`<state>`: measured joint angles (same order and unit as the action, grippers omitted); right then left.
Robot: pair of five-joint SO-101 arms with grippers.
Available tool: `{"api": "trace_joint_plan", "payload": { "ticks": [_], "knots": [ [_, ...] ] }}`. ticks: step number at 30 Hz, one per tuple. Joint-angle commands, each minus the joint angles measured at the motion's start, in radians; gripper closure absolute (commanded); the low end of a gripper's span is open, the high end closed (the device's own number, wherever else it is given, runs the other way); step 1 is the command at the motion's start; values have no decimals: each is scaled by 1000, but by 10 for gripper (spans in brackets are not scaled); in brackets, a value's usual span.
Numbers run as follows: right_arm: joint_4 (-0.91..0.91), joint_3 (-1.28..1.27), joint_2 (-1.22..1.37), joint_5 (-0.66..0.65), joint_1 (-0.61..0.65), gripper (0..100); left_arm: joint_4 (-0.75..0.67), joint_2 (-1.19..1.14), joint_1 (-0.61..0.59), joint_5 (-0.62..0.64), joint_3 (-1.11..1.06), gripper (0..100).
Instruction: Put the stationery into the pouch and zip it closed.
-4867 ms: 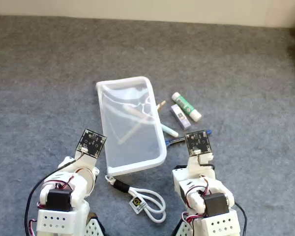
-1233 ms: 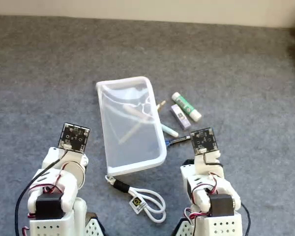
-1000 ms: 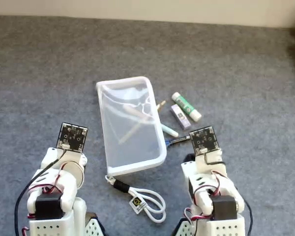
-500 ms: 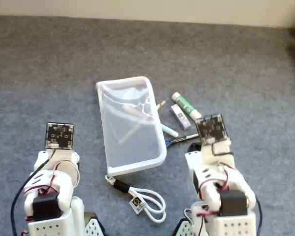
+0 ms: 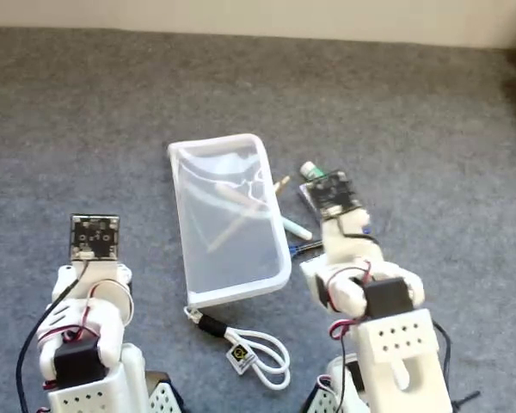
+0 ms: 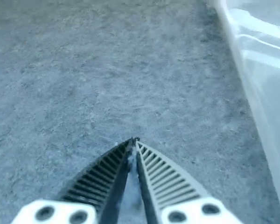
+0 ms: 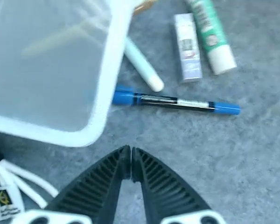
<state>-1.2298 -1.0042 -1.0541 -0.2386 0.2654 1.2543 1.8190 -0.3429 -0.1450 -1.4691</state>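
The translucent white pouch (image 5: 228, 219) lies flat mid-table with pale pens showing through it. Right of it lie a green glue stick (image 7: 207, 32), a lilac eraser (image 7: 187, 46), a pale mint pen (image 7: 142, 70) and a blue pen (image 7: 177, 101), whose one end touches the pouch rim (image 7: 102, 93). My right gripper (image 7: 129, 150) is shut and empty, just short of the blue pen. My left gripper (image 6: 133, 140) is shut over bare carpet, left of the pouch edge (image 6: 256, 60). In the high view the right arm (image 5: 335, 198) covers part of the stationery.
A coiled white cable (image 5: 249, 344) with a tag lies on the carpet below the pouch, between the two arm bases. A wooden stick end (image 5: 282, 183) pokes out beside the pouch. Grey carpet stretches open to the left and far side.
The right arm has swung forward over the stationery beside the pouch. The left arm has moved up and leftward, away from the pouch. The objects lie as before.
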Motion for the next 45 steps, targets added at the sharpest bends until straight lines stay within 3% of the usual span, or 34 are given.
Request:
{"api": "trace_joint_plan", "payload": {
  "ticks": [1,6,10,19,24,37,45],
  "knots": [
    [21,120,91,49,61,964,-52,-7,-105,58,53,992],
    [-56,280,234,95,97,962,-75,-7,-153,66,47,992],
    [-136,367,323,117,197,960,-72,-7,-153,66,45,992],
    [-154,384,475,118,435,954,-71,-7,-154,66,44,992],
    [-145,384,550,118,550,894,-71,-7,-154,66,44,992],
    [44,378,688,175,699,891,-107,-7,-288,109,44,992],
    [163,283,714,176,788,906,-112,-7,-289,109,44,992]
  ]
}}
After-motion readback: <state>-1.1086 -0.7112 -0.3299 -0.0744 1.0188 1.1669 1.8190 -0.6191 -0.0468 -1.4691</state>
